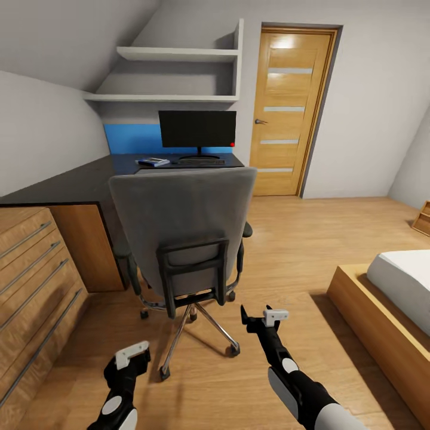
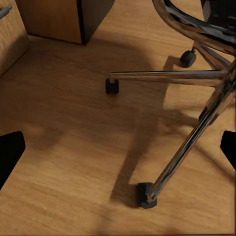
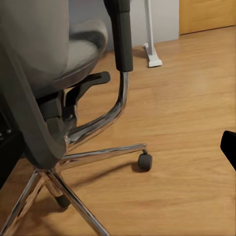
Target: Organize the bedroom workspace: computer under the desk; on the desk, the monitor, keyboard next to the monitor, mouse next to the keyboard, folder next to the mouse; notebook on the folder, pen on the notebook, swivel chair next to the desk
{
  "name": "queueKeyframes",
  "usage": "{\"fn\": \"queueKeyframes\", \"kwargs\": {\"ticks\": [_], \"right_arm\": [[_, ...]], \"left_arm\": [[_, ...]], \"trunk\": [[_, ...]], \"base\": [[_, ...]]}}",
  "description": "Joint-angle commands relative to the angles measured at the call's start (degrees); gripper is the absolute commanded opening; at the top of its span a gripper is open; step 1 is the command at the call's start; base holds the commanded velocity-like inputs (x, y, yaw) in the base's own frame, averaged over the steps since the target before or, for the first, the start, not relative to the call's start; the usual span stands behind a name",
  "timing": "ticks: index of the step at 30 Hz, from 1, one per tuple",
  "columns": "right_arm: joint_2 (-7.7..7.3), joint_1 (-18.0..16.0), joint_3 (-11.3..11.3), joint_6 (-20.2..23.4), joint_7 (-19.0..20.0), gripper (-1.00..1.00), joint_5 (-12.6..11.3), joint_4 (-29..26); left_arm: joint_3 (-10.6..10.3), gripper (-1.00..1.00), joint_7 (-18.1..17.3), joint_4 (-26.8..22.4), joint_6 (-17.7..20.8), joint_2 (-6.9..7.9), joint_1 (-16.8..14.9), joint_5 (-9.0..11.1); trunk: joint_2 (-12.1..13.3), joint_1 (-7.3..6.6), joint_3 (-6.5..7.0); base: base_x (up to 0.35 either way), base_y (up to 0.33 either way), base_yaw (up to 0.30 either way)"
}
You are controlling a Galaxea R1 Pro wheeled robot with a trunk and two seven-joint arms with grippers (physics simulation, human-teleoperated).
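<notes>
While the swivel chair (image 1: 182,230) stands with its back to the camera before the counter (image 1: 83,179), the monitor (image 1: 197,129), keyboard (image 1: 202,161) and folder (image 1: 153,162) sit on that counter behind it; left end effector (image 1: 132,355) and right end effector (image 1: 263,318) hover near the chair's base, fingers spread, holding nothing.

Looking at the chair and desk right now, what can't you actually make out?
- Seat top of the swivel chair: head view, hidden by its own backrest.
- Under the desk: head view, blocked by the chair.
- Keyboard and small stack: too small to tell details.
- Left gripper, right gripper: fingers unclear.
</notes>
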Motion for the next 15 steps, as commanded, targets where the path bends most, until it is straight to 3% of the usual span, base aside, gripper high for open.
{"fn": "queueKeyframes", "kwargs": {"ticks": [1, 5, 8, 15], "right_arm": [[-0.05, -0.07, 0.46, -0.38, -0.26, 1.0, -0.45, 0.02], [-0.03, 0.4, 0.47, -1.05, -0.06, 1.0, -0.19, -0.15], [0.07, 1.46, 0.52, -2.58, 0.04, 1.0, -0.05, -0.12], [0.11, 1.92, 0.56, -3.28, 0.15, 1.0, 0.0, -0.12]], "left_arm": [[-0.78, 1.0, 0.69, -0.05, -0.47, 0.07, -0.05, 0.61], [-1.81, 1.0, 1.16, -0.1, -0.54, -0.37, -0.04, 0.56], [-2.78, 1.0, 1.65, -0.15, -0.53, -1.9, -0.04, 0.42], [-2.98, 1.0, 2.94, 0.35, -0.54, -3.03, -0.04, 0.45]], "trunk": [[-0.02, -0.01, -0.05], [-0.02, -0.01, -0.05], [-0.02, -0.01, -0.05], [-0.02, -0.01, -0.05]], "base": [[0.0, 0.0, 0.0], [0.0, 0.0, 0.0], [0.0, 0.0, 0.0], [0.0, 0.0, 0.0]]}}
